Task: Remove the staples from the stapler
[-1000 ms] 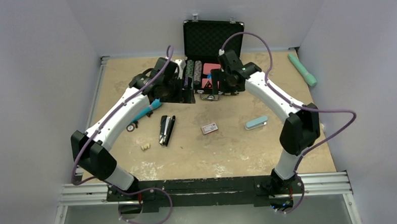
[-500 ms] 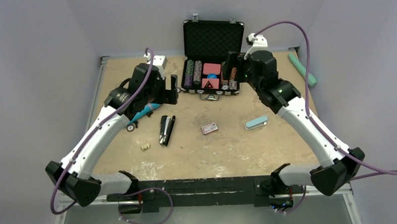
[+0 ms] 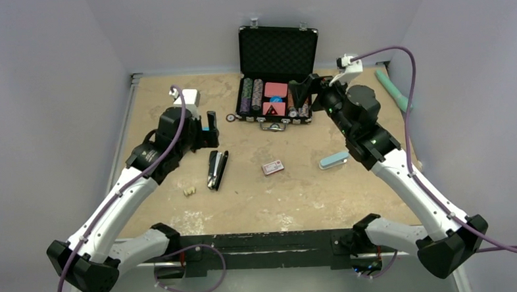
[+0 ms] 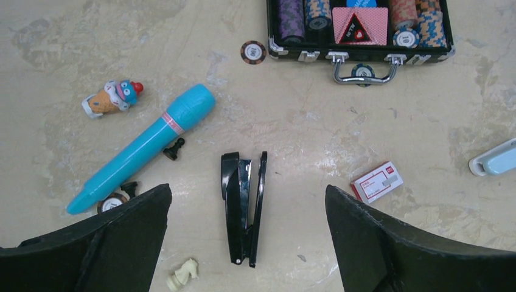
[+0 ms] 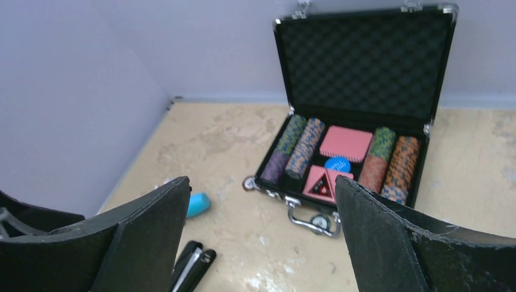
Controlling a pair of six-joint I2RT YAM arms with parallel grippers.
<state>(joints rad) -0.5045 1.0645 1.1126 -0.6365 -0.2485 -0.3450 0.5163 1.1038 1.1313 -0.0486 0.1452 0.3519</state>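
Nearest, flat on the table: black stapler [image 4: 243, 213], swung open, cream lump [image 4: 182, 280] beside it. Staples too small to make out. Above it, left gripper [image 3: 210, 127], spread wide, empty. Farther back, right gripper [image 3: 303, 90], likewise wide and empty, facing the open poker chip case [image 5: 365, 55].

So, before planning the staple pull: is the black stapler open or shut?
Open: the black stapler lies flat, its arms fanned apart at one end, joined at the other.
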